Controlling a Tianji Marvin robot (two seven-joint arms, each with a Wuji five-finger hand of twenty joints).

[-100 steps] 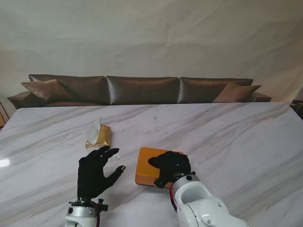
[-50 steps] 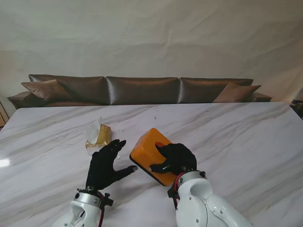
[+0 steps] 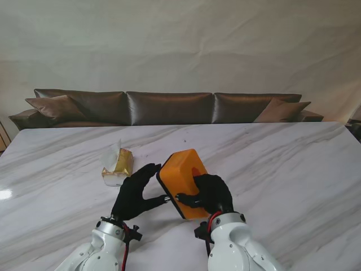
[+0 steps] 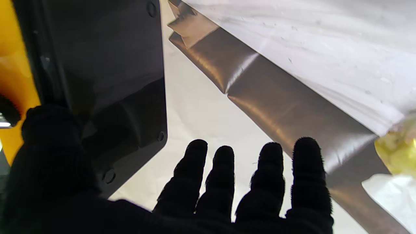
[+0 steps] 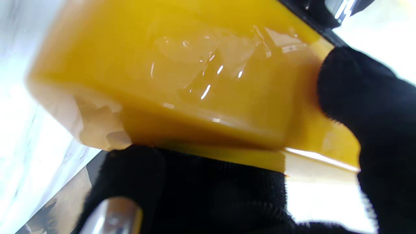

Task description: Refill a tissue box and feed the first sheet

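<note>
Orange tissue box (image 3: 181, 172), seemingly unlabelled

Brown sofa (image 3: 169, 107); white backdrop (image 3: 180, 45)

Soft, even daylight over the marble table (image 3: 271, 164) (left-edge glare), blurred, overexposed wrist views.

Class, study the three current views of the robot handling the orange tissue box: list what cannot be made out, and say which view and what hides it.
- Orange tissue box opening: stand view, covered by the right hand.
- Whether the left hand touches the box's black base: stand view, contact too small; left wrist view, thumb blocks it.
- Box's full outline: right wrist view, blurred and cut off by the edges.
- Tissue pack contents: stand view, too small; left wrist view, cut off.
</note>
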